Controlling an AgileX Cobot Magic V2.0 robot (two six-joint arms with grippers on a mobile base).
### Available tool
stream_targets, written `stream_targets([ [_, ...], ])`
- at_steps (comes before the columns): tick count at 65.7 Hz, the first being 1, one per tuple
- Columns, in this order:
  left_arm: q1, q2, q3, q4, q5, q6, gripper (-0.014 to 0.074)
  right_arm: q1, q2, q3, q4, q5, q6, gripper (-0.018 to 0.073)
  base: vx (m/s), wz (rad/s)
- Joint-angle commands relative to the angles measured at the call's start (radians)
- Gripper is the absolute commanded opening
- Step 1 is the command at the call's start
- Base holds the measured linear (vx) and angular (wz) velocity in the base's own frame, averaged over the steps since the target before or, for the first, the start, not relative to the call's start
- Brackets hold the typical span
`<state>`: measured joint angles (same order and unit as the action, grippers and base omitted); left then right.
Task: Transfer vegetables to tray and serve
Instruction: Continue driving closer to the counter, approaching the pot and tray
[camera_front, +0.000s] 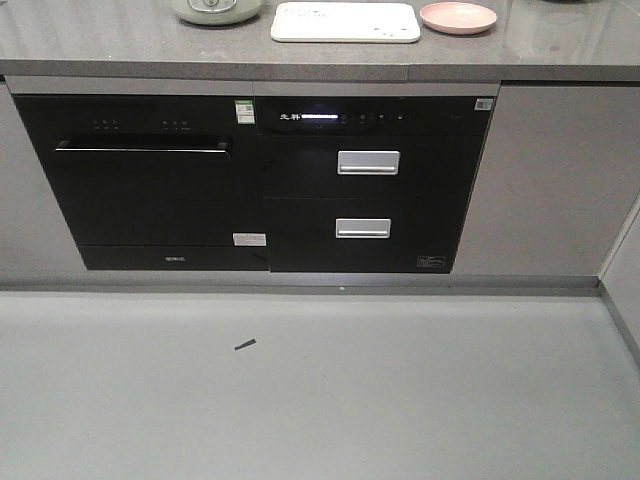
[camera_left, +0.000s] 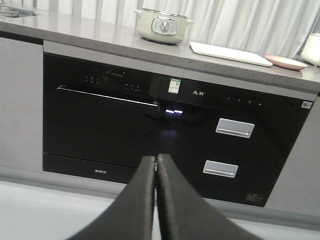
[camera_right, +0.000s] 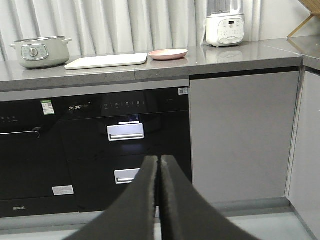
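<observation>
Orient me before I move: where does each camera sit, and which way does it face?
Exterior front: back from the counter, tilted down at the black appliances and floor; no robot parts show.
Left wrist: low, facing the counter; shut left gripper at bottom.
Right wrist: low, facing the counter; shut right gripper at bottom.
Shared: all three show the tray and pink plate.

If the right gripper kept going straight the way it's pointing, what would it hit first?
Probably the black drawer cabinet under the counter, near its lower handle; the right gripper, fingers shut, aims there, though depth is unclear.
</observation>
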<state>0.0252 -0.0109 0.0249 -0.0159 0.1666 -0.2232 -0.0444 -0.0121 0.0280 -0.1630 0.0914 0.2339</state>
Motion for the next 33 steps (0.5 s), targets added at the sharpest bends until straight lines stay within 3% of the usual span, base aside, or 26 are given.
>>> stream_targets([
  [1,0.004,-0.002,0.027,-0.001,-0.072,-0.007,-0.0006,-0.005,-0.007,0.016,-0.013,-0.077,-0.003,-0.0002,0.11,-0.03],
  [33,0.004,-0.002,0.027,-0.001,-0.072,-0.007,-0.0006,-0.005,-0.007,0.016,-0.013,-0.077,-0.003,-0.0002,0.10,-0.03],
])
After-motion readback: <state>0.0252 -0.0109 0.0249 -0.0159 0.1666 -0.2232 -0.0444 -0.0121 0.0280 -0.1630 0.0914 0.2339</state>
